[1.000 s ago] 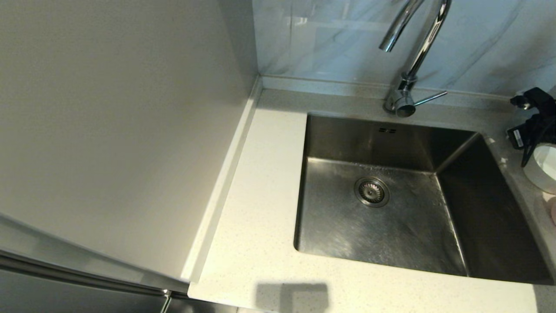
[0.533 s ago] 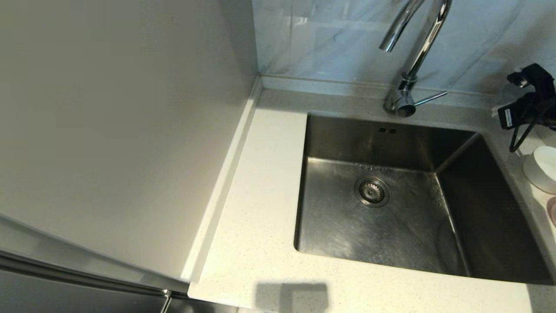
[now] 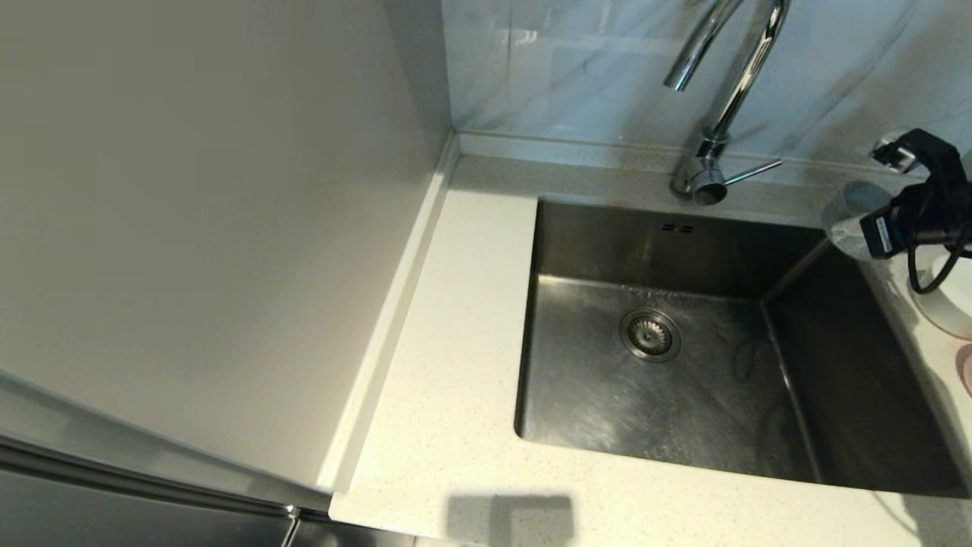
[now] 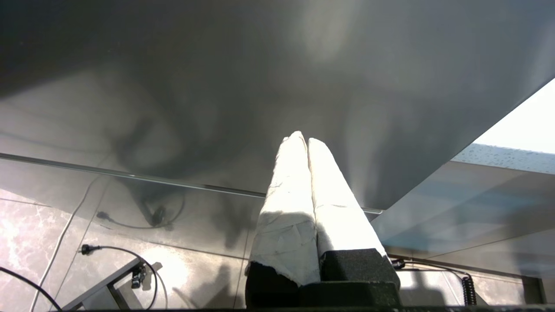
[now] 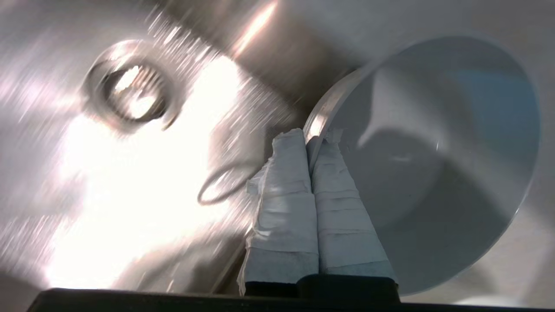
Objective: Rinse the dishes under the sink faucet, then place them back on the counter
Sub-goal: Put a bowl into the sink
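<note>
My right gripper is shut on the rim of the pale grey bowl, one finger inside and one outside. In the head view this bowl hangs tilted over the back right corner of the sink, beside the arm's black wrist. The white bowl and a sliver of the pink bowl rest on the counter at the right edge. The chrome faucet stands behind the sink, no water running. My left gripper is shut and empty, parked low beside the cabinet.
The faucet's side lever points right. The round strainer drain sits in the sink floor. A plain beige wall panel fills the left side, and a raised rim runs along the counter's left edge.
My right gripper has risen from beside the white bowl and swung left with the grey bowl, which now hangs over the sink's back right corner.
</note>
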You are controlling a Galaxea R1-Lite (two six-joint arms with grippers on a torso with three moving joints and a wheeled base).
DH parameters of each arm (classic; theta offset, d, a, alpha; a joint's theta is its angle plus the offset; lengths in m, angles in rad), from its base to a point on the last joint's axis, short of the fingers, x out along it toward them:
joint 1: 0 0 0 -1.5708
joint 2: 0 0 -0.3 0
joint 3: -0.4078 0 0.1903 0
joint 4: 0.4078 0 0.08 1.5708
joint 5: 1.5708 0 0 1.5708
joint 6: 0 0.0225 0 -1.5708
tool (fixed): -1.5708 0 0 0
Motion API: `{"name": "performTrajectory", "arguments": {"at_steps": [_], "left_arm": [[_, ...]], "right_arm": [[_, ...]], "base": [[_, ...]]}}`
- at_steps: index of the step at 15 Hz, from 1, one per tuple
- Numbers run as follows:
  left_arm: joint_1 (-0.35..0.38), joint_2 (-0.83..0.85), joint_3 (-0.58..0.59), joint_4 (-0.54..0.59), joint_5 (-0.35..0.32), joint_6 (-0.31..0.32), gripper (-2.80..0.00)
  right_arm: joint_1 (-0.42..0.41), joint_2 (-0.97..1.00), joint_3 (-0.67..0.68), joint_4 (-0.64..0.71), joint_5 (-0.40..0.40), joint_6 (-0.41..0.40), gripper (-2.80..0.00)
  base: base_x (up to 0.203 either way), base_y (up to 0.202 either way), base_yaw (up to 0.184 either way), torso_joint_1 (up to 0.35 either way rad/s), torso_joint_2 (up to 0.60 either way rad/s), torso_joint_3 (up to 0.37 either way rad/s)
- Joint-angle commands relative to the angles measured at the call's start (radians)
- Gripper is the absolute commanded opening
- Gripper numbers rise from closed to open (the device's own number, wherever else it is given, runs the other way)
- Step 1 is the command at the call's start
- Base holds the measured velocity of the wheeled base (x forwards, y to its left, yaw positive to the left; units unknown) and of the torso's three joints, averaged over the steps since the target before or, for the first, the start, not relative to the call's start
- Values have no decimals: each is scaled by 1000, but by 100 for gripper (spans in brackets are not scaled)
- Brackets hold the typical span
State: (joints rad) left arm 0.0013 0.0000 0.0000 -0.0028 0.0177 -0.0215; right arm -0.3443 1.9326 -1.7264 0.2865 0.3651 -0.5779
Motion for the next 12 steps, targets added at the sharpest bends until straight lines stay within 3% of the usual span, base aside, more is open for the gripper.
{"name": "performTrajectory", "arguments": {"at_steps": [1,8,12], "left_arm": [[0,-3,0,0,1,0,-280],[0,-3,0,0,0,0,-280],[0,-3,0,0,1,0,-280]], "right_arm": [[20,-55,83,20,4,-41,-280],[85,12,233,10,0,-136,-280],[85,162,255,-155,-1,-159,-280]], "base": [[0,0,0,0,0,0],[0,0,0,0,0,0],[0,0,0,0,0,0]]}}
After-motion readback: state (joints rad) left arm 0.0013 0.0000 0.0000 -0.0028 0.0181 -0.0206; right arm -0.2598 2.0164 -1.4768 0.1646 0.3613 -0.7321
